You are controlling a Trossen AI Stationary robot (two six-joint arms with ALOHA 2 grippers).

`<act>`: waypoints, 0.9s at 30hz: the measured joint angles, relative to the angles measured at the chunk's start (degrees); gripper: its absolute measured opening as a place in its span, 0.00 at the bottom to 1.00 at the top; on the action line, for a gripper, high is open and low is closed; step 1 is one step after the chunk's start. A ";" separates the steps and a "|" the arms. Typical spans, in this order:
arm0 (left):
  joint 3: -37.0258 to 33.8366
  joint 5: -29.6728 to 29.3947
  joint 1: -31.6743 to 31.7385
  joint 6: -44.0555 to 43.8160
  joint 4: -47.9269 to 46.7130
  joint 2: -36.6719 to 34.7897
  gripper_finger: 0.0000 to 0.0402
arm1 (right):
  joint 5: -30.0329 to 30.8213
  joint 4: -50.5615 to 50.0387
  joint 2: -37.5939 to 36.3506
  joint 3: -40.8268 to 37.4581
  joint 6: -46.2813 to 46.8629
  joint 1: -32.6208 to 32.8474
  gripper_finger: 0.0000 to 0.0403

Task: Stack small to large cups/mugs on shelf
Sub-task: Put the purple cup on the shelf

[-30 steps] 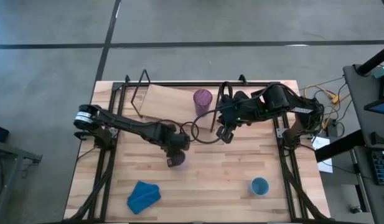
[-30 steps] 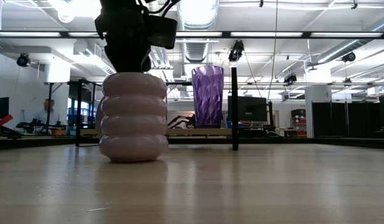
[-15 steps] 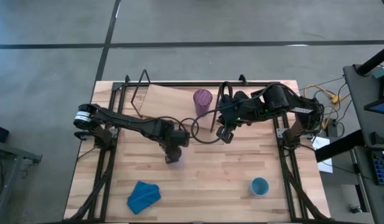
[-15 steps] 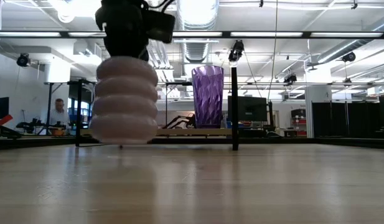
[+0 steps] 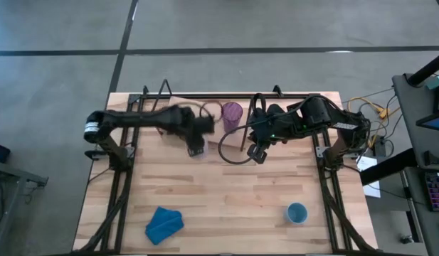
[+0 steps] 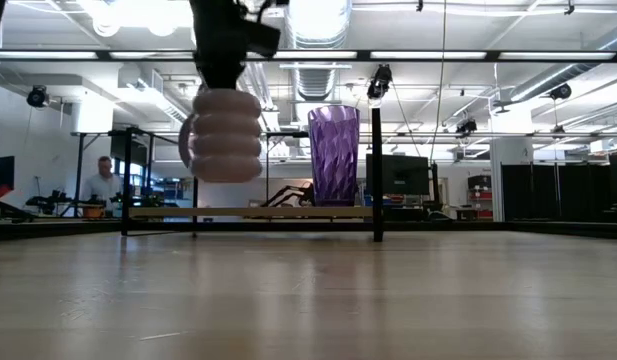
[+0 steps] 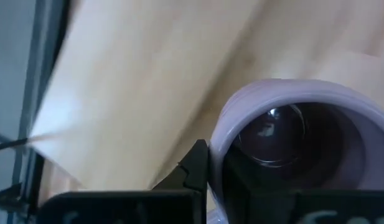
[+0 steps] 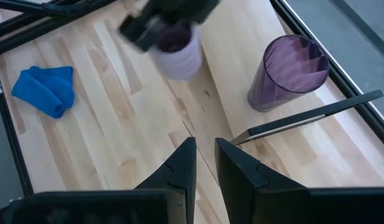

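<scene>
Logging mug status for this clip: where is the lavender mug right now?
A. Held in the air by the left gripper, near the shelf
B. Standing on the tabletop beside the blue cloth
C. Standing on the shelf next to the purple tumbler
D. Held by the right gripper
A: in the low view the lavender mug hangs clear of the table under the left gripper, beside the shelf where the purple tumbler stands.

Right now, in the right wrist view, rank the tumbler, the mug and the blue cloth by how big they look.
1. Tumbler, largest.
2. and 3. Mug and cloth: these look alike. The mug is blurred and partly hidden by the left hand carrying it, so I won't rank them.
</scene>
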 joint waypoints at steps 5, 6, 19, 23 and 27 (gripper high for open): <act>0.60 -1.00 8.45 5.11 3.21 0.01 0.02 | 0.38 0.07 0.00 0.00 0.01 0.00 0.13; 0.60 -1.02 9.84 6.20 4.47 0.05 0.02 | 0.38 0.07 0.00 0.00 0.01 0.00 0.13; 0.47 3.51 16.94 11.88 12.49 2.23 0.03 | 0.40 0.14 0.00 0.00 0.01 0.00 0.13; 0.30 3.95 17.07 16.50 12.33 3.99 0.03 | 0.40 0.14 0.00 -0.02 -0.01 0.00 0.13; 0.29 3.45 17.51 17.92 12.62 5.19 0.03 | 0.40 0.14 0.00 0.00 -0.03 0.00 0.13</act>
